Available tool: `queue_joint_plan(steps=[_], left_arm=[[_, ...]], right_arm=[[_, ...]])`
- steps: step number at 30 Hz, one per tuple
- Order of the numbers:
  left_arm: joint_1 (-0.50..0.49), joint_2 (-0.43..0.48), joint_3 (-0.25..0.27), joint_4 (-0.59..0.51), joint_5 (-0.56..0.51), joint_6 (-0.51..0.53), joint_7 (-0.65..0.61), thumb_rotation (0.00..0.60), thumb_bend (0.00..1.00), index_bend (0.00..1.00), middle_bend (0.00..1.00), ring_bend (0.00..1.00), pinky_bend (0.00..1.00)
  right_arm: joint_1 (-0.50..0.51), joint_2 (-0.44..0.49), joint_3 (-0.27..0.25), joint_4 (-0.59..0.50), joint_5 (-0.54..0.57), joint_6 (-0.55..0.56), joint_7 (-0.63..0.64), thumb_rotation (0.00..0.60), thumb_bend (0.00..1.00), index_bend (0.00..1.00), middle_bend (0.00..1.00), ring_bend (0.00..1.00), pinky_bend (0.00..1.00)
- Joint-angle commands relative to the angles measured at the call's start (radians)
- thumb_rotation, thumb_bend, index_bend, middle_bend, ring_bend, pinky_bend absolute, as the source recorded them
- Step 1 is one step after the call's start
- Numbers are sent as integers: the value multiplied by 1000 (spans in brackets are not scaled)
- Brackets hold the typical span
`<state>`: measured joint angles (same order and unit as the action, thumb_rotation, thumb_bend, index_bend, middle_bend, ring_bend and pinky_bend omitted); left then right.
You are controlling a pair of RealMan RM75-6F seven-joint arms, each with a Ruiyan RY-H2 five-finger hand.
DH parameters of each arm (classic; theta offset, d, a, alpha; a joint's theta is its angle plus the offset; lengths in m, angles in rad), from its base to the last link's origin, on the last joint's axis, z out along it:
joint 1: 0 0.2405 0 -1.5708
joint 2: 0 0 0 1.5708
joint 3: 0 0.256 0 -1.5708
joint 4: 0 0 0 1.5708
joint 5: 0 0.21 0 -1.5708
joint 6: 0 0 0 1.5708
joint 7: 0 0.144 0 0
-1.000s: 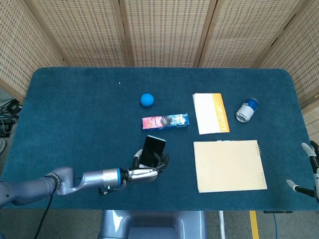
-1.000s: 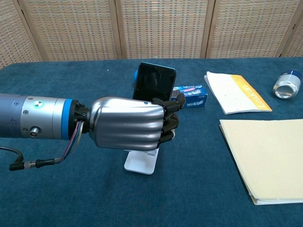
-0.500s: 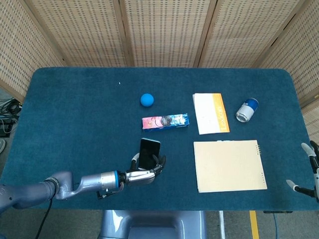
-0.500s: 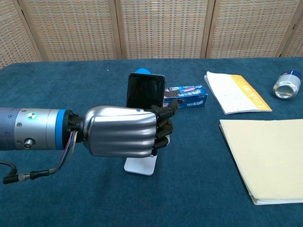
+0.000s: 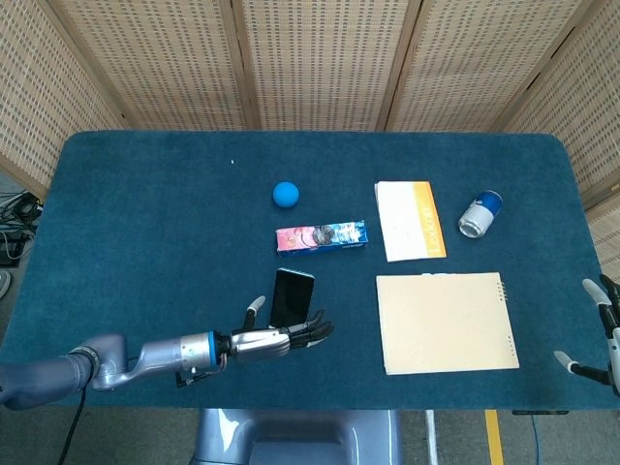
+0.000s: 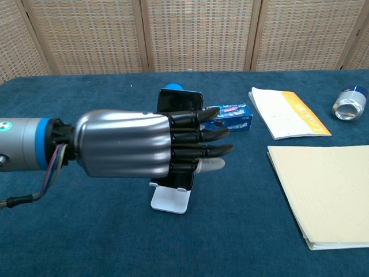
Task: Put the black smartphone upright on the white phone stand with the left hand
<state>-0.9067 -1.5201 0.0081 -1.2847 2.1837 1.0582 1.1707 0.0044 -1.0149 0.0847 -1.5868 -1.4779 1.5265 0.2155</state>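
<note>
The black smartphone [image 5: 292, 297] stands upright near the table's front edge, tilted slightly back. In the chest view only its top edge [image 6: 180, 100] shows above my left hand [image 6: 144, 143], and the white phone stand [image 6: 170, 199] pokes out below the fingers. My left hand [image 5: 281, 339] has its fingers stretched out straight and apart, just in front of the phone, and holds nothing. Whether the fingers still touch the phone I cannot tell. My right hand [image 5: 601, 334] hangs at the far right edge of the head view with its fingers spread and nothing in it.
Behind the phone lie a cookie box [image 5: 322, 235] and a blue ball [image 5: 285, 194]. To the right are a white and orange booklet [image 5: 410, 220], a tipped can [image 5: 479, 214] and a tan spiral notebook [image 5: 446, 322].
My left hand has let go of the phone: its fingers uncurled and stretched out, and the arm drew back a little. The phone moved down and now stands on the stand.
</note>
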Motion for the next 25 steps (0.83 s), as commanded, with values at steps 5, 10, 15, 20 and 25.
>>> queue_joint_plan(steps=[5,10,15,20,25], left_arm=[[131,92,-31,-113,-99,206,-94,600,36,0,0,0,7],[305,101,-63,-225,-300,386,-228,600,0,0,0,0,0],[497,130,-46,-325,-531,529,-507,600,0,0,0,0,0],[627,161,-25,-383,-684,578,-602,600,0,0,0,0,0],[699,217,14,-461,-752,565,-704,600,0,0,0,0,0]], right_arm=[[1,0,-3,-5,-6,0,-4,600,0,99,0,0,0],[0,-1,-5,-8,-10,3,-9,600,0,100,0,0,0],[0,-3,-7,-12,-14,6,-19,600,0,100,0,0,0],[2,-7,-7,-14,-15,5,-35,600,0,101,0,0,0],[2,-10,-9,-17,-17,5,-47,600,0,102,0,0,0]])
